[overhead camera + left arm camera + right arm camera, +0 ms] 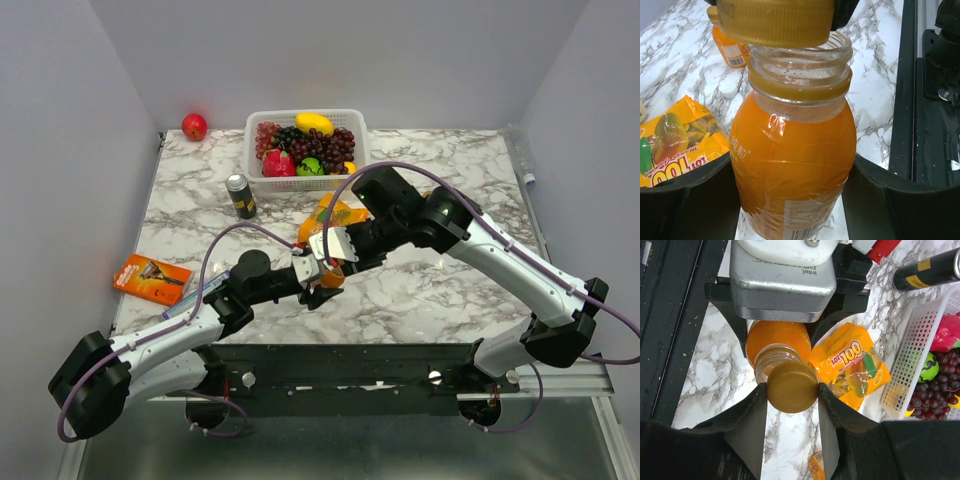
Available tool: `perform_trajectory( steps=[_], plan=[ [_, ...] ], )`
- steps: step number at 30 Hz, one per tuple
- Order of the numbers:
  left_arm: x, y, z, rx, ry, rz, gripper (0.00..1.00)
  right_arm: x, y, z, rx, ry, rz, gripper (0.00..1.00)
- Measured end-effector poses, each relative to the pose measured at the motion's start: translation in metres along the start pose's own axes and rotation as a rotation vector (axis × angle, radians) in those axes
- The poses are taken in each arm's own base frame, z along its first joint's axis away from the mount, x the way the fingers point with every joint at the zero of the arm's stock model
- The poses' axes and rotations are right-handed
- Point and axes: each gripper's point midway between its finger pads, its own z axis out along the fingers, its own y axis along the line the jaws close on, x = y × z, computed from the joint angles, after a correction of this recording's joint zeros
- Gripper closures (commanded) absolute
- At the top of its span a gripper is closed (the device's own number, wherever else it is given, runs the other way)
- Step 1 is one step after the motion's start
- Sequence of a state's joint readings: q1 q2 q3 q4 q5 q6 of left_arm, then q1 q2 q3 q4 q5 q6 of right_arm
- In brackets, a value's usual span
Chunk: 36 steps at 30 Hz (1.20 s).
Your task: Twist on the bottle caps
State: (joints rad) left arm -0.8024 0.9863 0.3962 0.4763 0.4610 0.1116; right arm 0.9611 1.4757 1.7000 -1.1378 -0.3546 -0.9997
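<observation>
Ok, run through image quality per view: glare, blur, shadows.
Top view: even, soft light, table sharp, shadows faint. Left wrist: glare streaks on the bottle wrap, lower corners dark. Right wrist: cap sharp, fingers underexposed, nearly black.

A grey-veined white marble table [450, 290] lies under the left gripper [795, 200] and the right gripper [792, 390]. Just beyond both, on the far side, an orange mango snack pouch [338, 213] printed with "100" lies flat on the marble. Farther out past the pouch stands a white plastic basket [300, 184] with latticed walls. It holds dark grapes [320, 148], a yellow fruit [314, 123], a red fruit [279, 163] and a green one [311, 166]. Beyond and to the left of the grippers, a dark can [240, 196] with a silver top stands upright near the basket's front left corner. A red apple [194, 126] sits at the far left corner, well apart. An orange box [152, 278] lies flat, well to the left of the left gripper.
</observation>
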Motion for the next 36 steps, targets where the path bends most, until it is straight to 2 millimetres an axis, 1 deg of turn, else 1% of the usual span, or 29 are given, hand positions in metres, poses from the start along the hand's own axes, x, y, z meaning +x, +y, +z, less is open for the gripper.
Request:
perform_trajectory(
  steps=[5, 10, 19, 24, 29, 36],
  plan=[
    [0.002, 0.002, -0.001, -0.013, 0.006, 0.001, 1.00, 0.000, 0.010, 0.001, -0.050, -0.008, -0.019, 0.69],
    [0.000, 0.004, -0.003, -0.027, -0.003, 0.007, 1.00, -0.003, 0.010, 0.003, -0.069, -0.021, -0.029, 0.69],
    [0.003, 0.005, -0.003, -0.036, 0.002, 0.006, 1.00, -0.002, 0.010, 0.007, -0.080, -0.020, -0.033, 0.69],
    [0.003, 0.007, -0.004, -0.051, 0.001, 0.006, 1.00, -0.004, 0.005, 0.010, -0.063, -0.024, -0.012, 0.69],
    [0.006, 0.013, -0.007, -0.090, 0.010, 0.005, 1.00, -0.003, 0.000, 0.017, -0.043, -0.016, 0.073, 0.70],
    [0.015, 0.032, -0.013, -0.183, 0.043, -0.006, 1.00, 0.003, -0.017, 0.031, 0.009, 0.020, 0.219, 0.72]
  ],
)
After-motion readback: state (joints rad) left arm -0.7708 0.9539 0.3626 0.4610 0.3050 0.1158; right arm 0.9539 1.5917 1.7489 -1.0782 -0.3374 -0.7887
